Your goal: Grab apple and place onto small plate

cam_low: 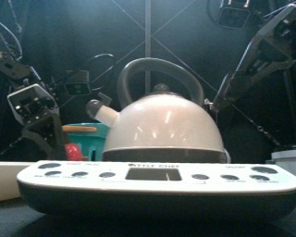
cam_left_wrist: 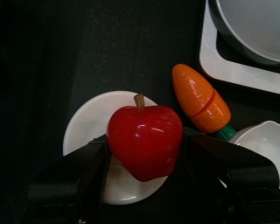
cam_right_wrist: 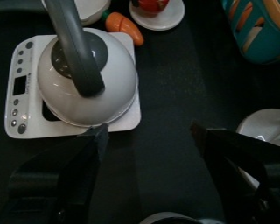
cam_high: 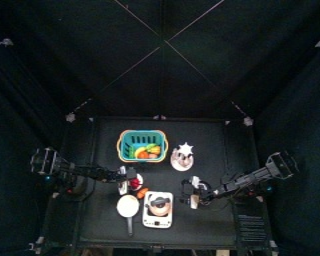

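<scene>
Top view: high overhead, straight down, small black table (cam_high: 203, 165) distant at centre. Front view: table height, level, very near the white domed kettle (cam_low: 165, 128) on its scale base. Wrist views: close, looking down; right wrist shares that kettle (cam_right_wrist: 78, 83).

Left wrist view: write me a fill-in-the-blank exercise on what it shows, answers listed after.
1. The left gripper is shut on the ____.
2. The apple hangs over the small ____ plate.
3. Beside the small plate lies an orange toy ____, green at its tip.
4. The right gripper is ____ and holds nothing, near the kettle.

Answers: apple; white; carrot; open
</scene>
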You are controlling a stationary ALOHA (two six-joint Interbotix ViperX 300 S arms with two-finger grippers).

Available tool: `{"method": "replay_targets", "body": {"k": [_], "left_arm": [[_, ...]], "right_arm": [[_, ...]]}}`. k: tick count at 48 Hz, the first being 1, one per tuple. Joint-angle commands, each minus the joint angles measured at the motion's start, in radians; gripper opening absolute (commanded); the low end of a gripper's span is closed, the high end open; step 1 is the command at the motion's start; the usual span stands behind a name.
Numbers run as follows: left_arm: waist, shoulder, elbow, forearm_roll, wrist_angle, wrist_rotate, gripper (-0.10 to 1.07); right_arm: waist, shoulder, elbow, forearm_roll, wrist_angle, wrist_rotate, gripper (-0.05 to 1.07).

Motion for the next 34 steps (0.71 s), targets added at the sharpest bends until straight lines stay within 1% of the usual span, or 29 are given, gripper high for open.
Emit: {"method": "replay_targets", "body": {"k": [1, 5, 11, 23, 34], "left_arm": [[0.002, -0.003, -0.021, -0.003, -0.005, 0.002, 0.87], [0.003, -0.003, -0.023, -0.003, -0.003, 0.002, 0.93], [0.002, -0.003, -0.028, -0.003, -0.003, 0.002, 0.97], [-0.002, -0.018, -0.029, 0.000, -0.009, 0.003, 0.98], [-0.005, -0.091, -0.023, 0.026, -0.011, 0.003, 0.98]], "right_arm": [[-0.002, -0.009, -0.017, -0.002, -0.002, 0.000, 1.04], [0.000, -0.009, -0.015, -0.002, -0.002, 0.000, 1.04], [-0.002, -0.009, -0.015, -0.002, -0.002, 0.000, 1.04], [-0.002, -0.009, -0.015, -0.002, -0.002, 0.000, 1.04], [-0.002, -0.009, -0.015, -0.002, -0.002, 0.000, 1.04]]}}
